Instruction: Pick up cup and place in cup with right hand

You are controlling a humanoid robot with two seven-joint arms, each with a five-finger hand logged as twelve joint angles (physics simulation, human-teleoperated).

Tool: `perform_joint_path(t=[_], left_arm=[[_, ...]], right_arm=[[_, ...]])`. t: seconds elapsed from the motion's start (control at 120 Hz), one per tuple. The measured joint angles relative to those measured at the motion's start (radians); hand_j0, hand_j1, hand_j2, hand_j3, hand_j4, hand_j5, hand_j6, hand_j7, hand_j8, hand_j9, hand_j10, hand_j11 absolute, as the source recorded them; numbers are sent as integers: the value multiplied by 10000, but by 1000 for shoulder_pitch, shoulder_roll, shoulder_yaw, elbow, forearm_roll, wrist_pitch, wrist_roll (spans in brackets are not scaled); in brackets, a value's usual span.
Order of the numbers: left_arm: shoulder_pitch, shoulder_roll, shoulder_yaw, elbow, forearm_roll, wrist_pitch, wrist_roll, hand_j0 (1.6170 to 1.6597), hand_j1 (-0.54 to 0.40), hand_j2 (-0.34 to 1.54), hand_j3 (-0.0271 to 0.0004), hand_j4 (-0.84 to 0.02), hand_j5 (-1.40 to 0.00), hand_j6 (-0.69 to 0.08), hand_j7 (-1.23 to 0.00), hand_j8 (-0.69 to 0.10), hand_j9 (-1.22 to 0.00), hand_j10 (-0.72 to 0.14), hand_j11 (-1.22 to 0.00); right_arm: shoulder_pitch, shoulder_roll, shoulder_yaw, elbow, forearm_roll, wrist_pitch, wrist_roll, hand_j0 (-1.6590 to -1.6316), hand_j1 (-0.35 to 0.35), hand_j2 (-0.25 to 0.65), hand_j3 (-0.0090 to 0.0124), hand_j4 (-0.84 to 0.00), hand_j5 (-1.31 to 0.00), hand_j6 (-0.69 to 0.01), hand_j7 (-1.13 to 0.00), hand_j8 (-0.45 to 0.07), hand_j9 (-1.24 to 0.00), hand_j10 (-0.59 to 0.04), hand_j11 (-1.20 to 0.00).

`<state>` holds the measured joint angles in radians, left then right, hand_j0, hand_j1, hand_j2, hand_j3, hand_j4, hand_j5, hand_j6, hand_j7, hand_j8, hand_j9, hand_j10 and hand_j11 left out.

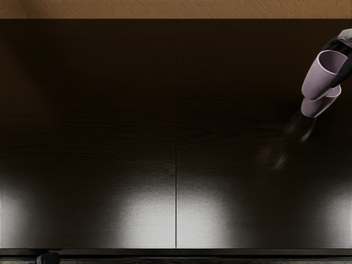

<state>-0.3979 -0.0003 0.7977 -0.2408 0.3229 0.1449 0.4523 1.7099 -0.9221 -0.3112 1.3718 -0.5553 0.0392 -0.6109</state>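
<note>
Lilac walls, plain and smooth on both cups; pale rims.

Upper cup: at the table's far right, in the right hand. Arm enters from the picture's right edge, partly cut off. Black fingers closed about the cup, one across its right side, more dark parts behind the far rim. Hand grey-white above, black below. Cup clamped between; exact contact points hidden.

Lower cup: directly below the upper cup in the view, partly covered by it. Upper cup's base overlaps the lower one's mouth. Cannot tell whether it sits inside or only in front. Both mouths lie toward the picture's upper right, bases toward lower left. True tilt unclear from this angle.

Table: dark wood grain, one thin seam running down the middle. Broad pale glare along the near side; faint streaks of light below the cups.

Tan strip, textured, past the far edge. Black object at the near edge, left of centre, mostly cut off; cannot tell what it is.
</note>
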Motion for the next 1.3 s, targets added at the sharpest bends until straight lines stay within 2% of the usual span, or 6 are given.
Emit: perform_joint_path(t=[0.208, 0.275, 0.433, 0.717, 0.967, 1.3], left_arm=[[-3, 0, 15, -2, -4, -5, 1, 16580, 3488, 17, -3, -4, -10, -6, -9, -3, -9, 0, -10], [-8, 0, 37, -5, 5, -22, 4, 16580, 3486, 4, -3, 6, -15, -32, -15, -65, -14, -84, -12], [-19, 0, 83, -10, 19, -57, 9, 16580, 3488, 29, -2, -1, -24, -111, -21, -196, -15, -209, -9], [-21, 0, 98, -11, 22, -69, 9, 16581, 3480, 16, -2, 74, -22, -88, -20, -226, -15, -260, -8], [-22, 0, 99, -11, 22, -70, 9, 16580, 3481, 12, -2, 92, -24, -83, -22, -236, -17, -279, -9], [-23, 0, 106, -12, 24, -75, 9, 16580, 3483, 9, -2, 95, -26, -81, -24, -235, -19, -275, -11]], right_arm=[[-10, 3, -2, -34, -3, -2, 0, -16556, 998, -793, 4, -3855, -6079, -2691, -5842, -2781, -6036, -4334, -6037], [-17, 5, -3, -48, -4, -2, 0, -16556, 975, -817, 3, -3879, -6071, -2722, -5829, -2807, -6024, -4324, -6025], [-25, 25, 0, -105, -4, 3, 0, -16557, 903, -901, 5, -3973, -5980, -2793, -5754, -2890, -5942, -4273, -5940], [-37, 98, 4, -202, -5, 7, 0, -16560, 678, -1051, 1, -4016, -5546, -3148, -5423, -3259, -5547, -4083, -5546], [-39, 111, 5, -224, -5, 8, 0, -16568, 572, -937, -1, -3771, -5091, -3497, -5004, -3624, -5071, -3801, -5070], [-41, 105, 1, -217, -4, 8, 0, -16570, 549, -892, 0, -3703, -4901, -3605, -4848, -3747, -4881, -3715, -4881]])
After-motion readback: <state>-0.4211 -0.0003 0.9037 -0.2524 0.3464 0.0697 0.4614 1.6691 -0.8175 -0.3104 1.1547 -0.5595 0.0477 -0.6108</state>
